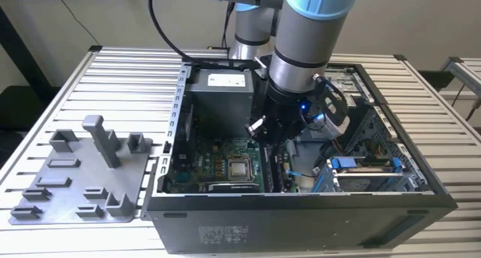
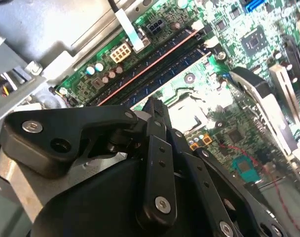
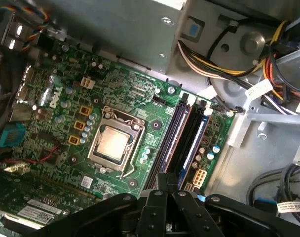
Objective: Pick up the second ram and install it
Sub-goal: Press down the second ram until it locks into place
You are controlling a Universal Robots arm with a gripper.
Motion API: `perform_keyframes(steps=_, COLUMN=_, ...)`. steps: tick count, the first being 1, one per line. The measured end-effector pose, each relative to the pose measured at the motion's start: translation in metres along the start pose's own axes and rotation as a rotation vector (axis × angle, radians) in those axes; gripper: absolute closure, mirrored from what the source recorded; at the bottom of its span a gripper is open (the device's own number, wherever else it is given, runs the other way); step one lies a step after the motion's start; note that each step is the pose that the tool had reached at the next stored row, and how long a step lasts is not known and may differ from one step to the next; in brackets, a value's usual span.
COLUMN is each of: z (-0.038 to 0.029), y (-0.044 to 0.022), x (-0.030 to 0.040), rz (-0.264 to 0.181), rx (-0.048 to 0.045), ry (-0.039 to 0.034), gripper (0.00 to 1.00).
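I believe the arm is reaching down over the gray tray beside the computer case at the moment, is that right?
Not quite: in the exterior view the arm reaches down inside the open computer case, with the gripper over the motherboard. The gray tray sits beside the case.

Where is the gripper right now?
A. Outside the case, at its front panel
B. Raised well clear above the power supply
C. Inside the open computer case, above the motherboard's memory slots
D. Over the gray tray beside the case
C: in the exterior view the gripper reaches down into the open computer case, and in the first wrist view the memory slots on the motherboard lie just beyond its linkage.
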State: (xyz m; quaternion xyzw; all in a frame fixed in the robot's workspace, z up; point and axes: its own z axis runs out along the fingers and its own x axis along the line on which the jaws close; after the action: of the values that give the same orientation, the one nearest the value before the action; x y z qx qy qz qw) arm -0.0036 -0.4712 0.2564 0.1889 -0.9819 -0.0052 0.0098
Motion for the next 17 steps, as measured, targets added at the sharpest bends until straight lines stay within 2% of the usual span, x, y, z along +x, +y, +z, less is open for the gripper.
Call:
perform_keyframes(steps=7, z=0.0000, y=0.0000, x=0.0001, rz=-0.106, rx=0.0027, ry=-0.0009, gripper=0.89)
perform_keyframes(steps=12, z=0.0000, y=0.0001, x=0.0003, rz=-0.158, rx=0.0036, ry=-0.0002, gripper=0.89)
perform_keyframes(steps=17, z=0.0001, y=0.0002, x=0.0005, rz=-0.244, rx=0.0052, ry=0.0005, gripper=0.89)
